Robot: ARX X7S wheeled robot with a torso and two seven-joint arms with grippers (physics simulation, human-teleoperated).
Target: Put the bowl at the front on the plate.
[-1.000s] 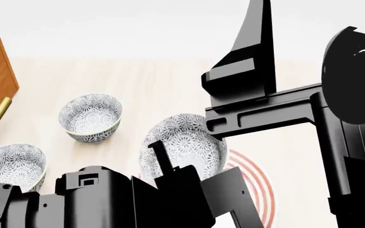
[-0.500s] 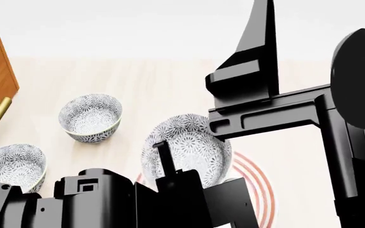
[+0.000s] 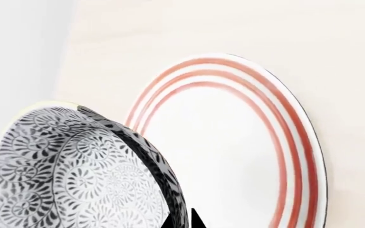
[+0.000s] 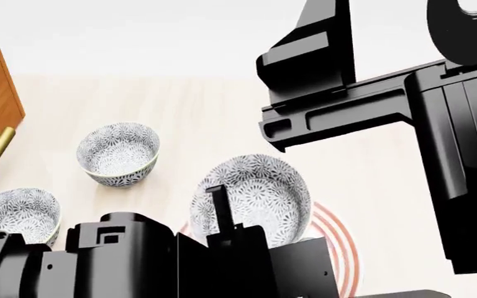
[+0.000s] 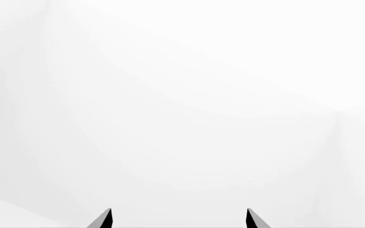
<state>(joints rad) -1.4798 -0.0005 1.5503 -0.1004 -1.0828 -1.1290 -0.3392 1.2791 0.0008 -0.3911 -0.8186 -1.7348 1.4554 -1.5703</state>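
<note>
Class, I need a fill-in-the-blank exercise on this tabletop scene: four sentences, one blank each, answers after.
1. The left gripper grips the held bowl by its ____.
2. The plate bears three ____ rings.
3. Counting the held one, the head view shows ____ patterned bowls.
4. The right gripper holds ____.

Missing words: rim; red; three; nothing

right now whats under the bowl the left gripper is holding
The plate lies beneath the held bowl: its red-ringed rim and white centre show beside the bowl. The part directly below is covered by the bowl and the left gripper, so contact cannot be judged.
</note>
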